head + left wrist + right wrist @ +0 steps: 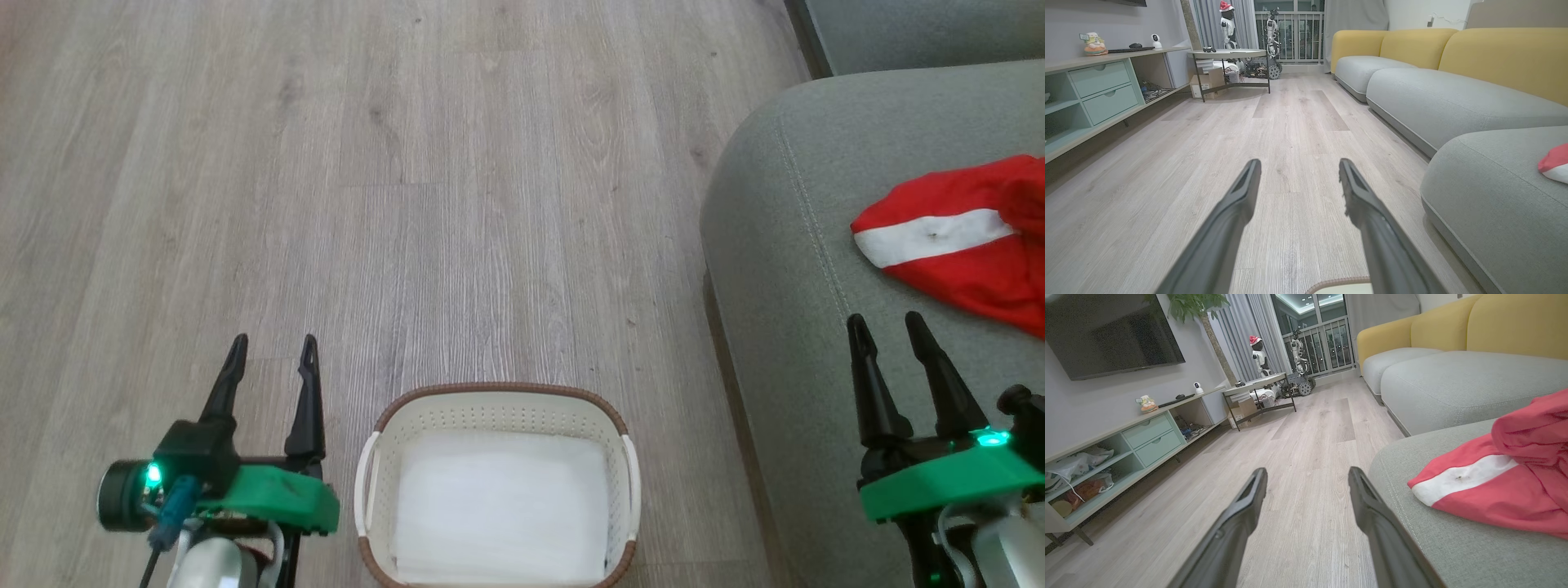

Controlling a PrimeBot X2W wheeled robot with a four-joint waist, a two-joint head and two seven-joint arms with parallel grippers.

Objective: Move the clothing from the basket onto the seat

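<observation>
Ahead of right tool (884,320), clothing (963,237)

1. Head view looks steeply down from above: floor (457,204) ahead, basket (498,387) close below, seat (784,245) at right.
2. Left wrist view sits low, facing level along the floor toward a balcony door (1290,32); the strip at its bottom edge is perhaps the basket's rim.
3. Right wrist view faces likewise, nearer the seat; all three share the clothing (1494,490).

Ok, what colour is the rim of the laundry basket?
Brown, running round the top of the cream perforated basket. The head view shows it best.
</observation>
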